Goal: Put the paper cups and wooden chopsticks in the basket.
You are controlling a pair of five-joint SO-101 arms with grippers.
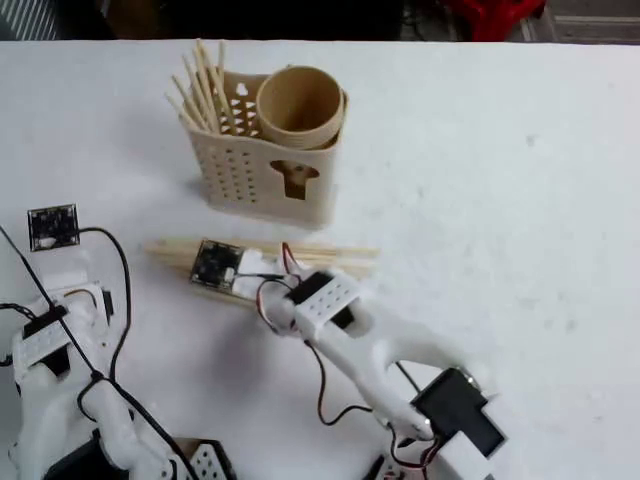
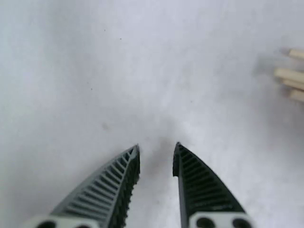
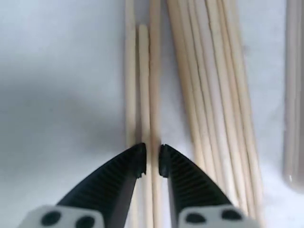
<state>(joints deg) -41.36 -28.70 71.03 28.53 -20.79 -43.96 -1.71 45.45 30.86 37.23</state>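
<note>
**Desk:** Where is the right tool [image 3: 152, 161]?

**Field:** Low over the loose chopsticks [image 1: 330, 252], which lie side by side on the worktop [image 1: 500, 200] just in front of the basket [image 1: 240, 180]. Its jaws are narrowed around two chopsticks next to the main bundle.

**Desk:** How do the sticks run?

**Field:** Straight ahead of the tool, with their long axes in line with the jaws, so they pinch across the sticks' width. The bundle lies parallel to the basket's front wall.

**Desk:** And the left tool [image 2: 156, 149]?

**Field:** Its jaws are apart over bare worktop, off one end of the bundle. The right arm is clearly nearer.

**Desk:** What's in the basket?

**Field:** Paper cups [image 1: 300, 128], with more chopsticks standing beside them.
</note>
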